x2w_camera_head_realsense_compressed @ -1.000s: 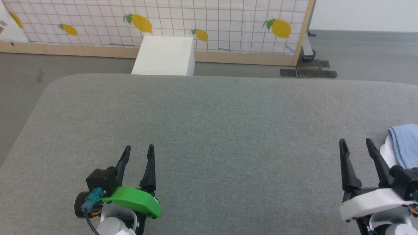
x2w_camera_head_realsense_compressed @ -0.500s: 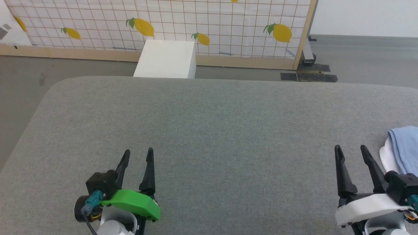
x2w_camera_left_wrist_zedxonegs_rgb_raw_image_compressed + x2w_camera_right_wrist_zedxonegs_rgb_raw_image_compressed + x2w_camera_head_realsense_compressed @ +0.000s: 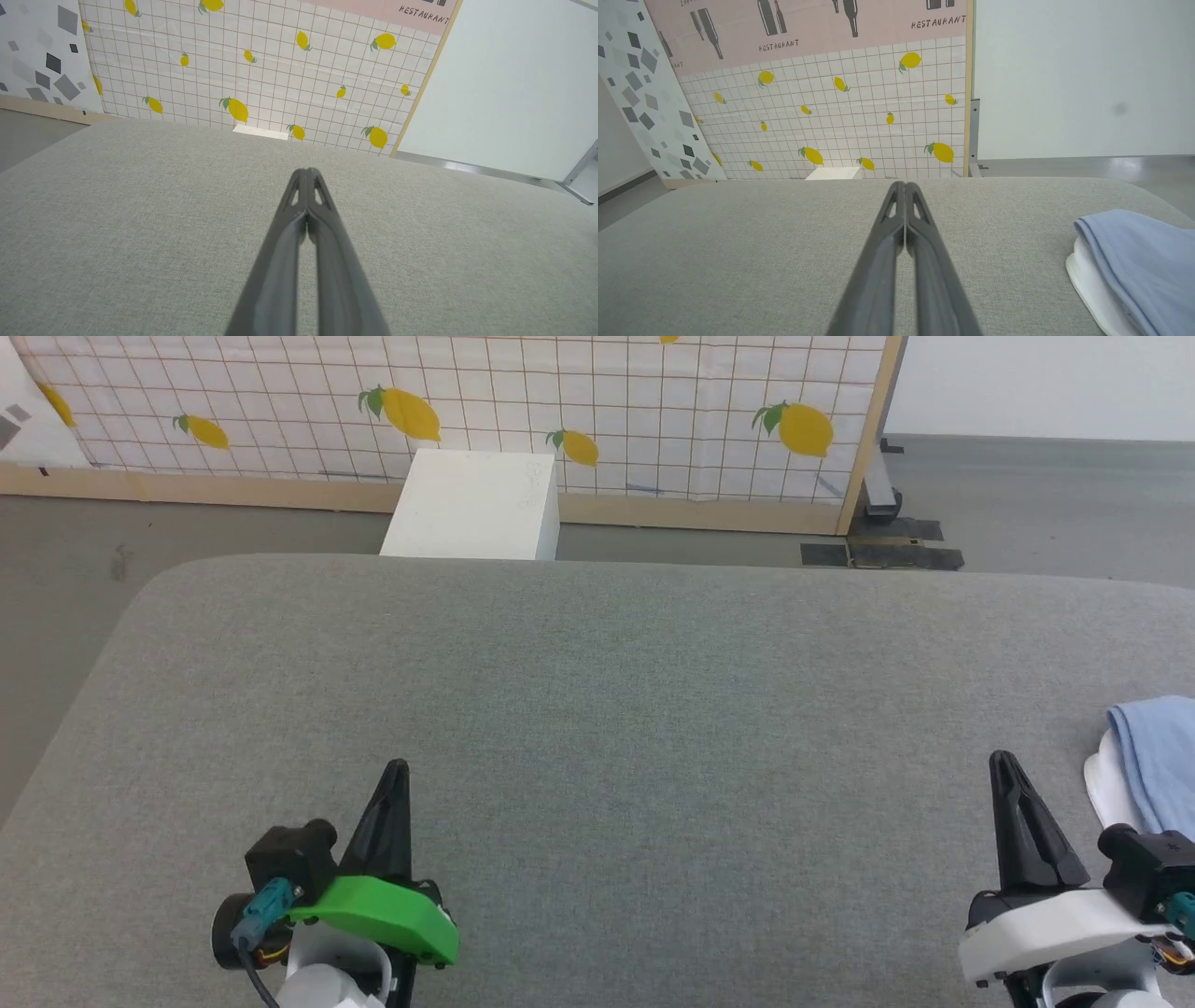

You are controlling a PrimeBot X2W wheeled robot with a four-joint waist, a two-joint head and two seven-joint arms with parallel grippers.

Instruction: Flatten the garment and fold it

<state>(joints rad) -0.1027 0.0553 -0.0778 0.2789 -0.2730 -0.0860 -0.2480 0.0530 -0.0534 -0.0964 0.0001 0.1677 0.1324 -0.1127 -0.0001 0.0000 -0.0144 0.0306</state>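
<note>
Nearest, the left hand point(image 3: 396, 767) and the right hand point(image 3: 1004, 758) each had its two dark fingers pressed together, holding nothing, above the grey fabric-covered table point(image 3: 607, 709). Just to the right of the right hand, at the table's right edge, lay the soft light-blue cloth garment point(image 3: 1153, 761). It was smooth and folded, with a white part under its left edge, and ran out of the head view. It looked light and limp, likely to sag and drag on the fabric top, so a pinch on the rolled blue edge seemed the best hold. No label on it could be read. Beyond the table stood a white box point(image 3: 471, 504) and a lemon-printed grid panel point(image 3: 653, 411); the pink poster point(image 3: 808, 28) above it read "RESTAURANT".
</note>
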